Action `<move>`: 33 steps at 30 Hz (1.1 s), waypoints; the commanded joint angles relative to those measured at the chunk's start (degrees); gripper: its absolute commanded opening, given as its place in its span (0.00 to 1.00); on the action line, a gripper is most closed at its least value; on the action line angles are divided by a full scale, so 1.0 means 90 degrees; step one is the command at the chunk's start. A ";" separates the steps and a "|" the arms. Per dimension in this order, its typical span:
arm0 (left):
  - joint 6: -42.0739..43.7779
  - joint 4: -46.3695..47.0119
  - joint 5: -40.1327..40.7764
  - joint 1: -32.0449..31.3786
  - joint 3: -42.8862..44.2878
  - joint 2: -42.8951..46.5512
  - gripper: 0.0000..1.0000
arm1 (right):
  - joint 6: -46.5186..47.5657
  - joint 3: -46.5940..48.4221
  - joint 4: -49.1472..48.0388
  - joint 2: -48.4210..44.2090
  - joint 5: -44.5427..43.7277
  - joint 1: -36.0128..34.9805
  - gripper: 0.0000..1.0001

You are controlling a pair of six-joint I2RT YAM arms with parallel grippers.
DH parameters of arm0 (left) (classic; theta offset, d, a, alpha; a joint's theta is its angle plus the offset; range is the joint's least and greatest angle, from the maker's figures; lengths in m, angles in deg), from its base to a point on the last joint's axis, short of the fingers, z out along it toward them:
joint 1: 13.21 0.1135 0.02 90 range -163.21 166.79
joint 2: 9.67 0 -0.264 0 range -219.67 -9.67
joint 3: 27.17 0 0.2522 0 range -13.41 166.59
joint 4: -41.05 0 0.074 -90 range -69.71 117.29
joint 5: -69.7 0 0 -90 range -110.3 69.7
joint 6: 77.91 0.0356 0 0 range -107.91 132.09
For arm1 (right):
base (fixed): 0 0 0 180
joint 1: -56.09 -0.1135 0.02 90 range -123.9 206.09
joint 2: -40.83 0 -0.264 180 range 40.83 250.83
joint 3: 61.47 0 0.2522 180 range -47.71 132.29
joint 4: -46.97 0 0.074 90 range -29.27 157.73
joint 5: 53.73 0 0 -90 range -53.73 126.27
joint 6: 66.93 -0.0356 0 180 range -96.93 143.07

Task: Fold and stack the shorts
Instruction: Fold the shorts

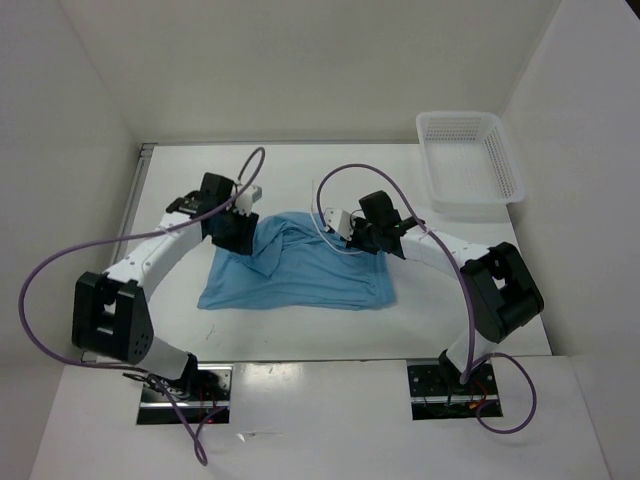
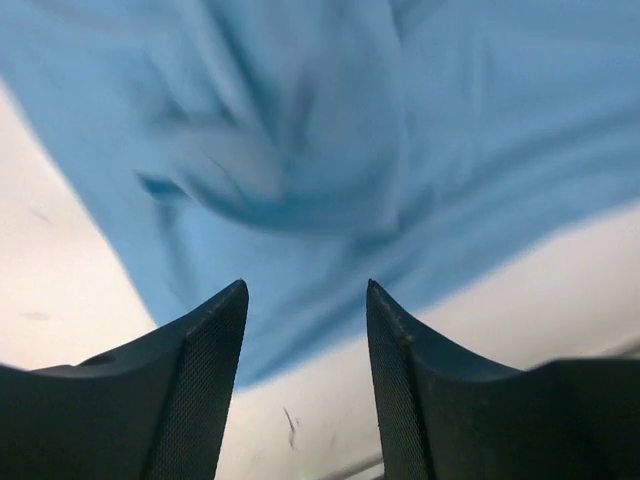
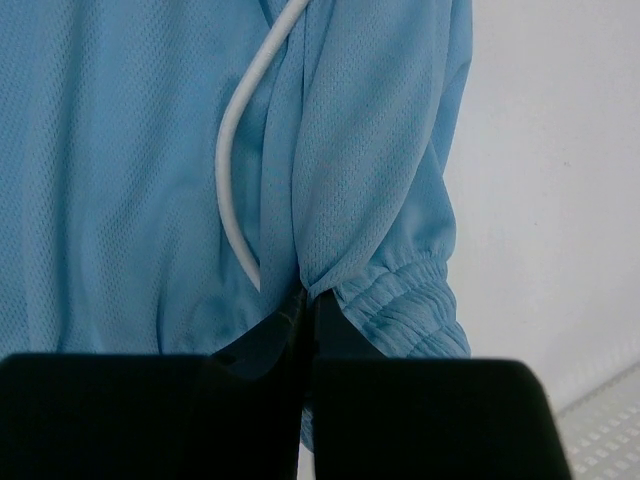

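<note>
The light blue shorts (image 1: 300,268) lie spread on the white table, with a bunched fold near the upper left. My right gripper (image 1: 345,232) is shut on the fabric beside the gathered waistband (image 3: 410,305) at the shorts' far right corner; the white drawstring (image 3: 238,170) hangs next to the pinch point (image 3: 307,293). My left gripper (image 1: 240,232) is open and empty at the shorts' far left edge. In the left wrist view its fingers (image 2: 205,380) frame bare table, with blurred blue cloth (image 2: 300,140) just beyond them.
A white lattice basket (image 1: 470,160) stands at the back right corner. White walls enclose the table on the left, back and right. Purple cables arc over both arms.
</note>
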 commanded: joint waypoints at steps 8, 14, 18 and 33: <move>0.0021 0.0960 -0.0374 0.1042 0.2003 -0.2308 0.54 | 0.0087 -0.0100 -0.0177 -0.0227 -0.0118 -0.0053 0.00; 0.0021 0.0386 -0.0550 0.1042 0.1768 -0.2611 0.55 | 0.0087 -0.0100 -0.0177 -0.0160 -0.0118 -0.0053 0.00; 0.0021 -0.0055 -0.1563 0.1042 0.1768 -0.2543 0.57 | 0.0145 -0.0100 -0.0177 -0.0101 -0.0177 -0.0053 0.00; 0.0021 -0.0300 -0.0980 0.0622 0.1114 -0.2748 0.17 | 0.0204 -0.0042 -0.0177 -0.0042 -0.0245 -0.0053 0.00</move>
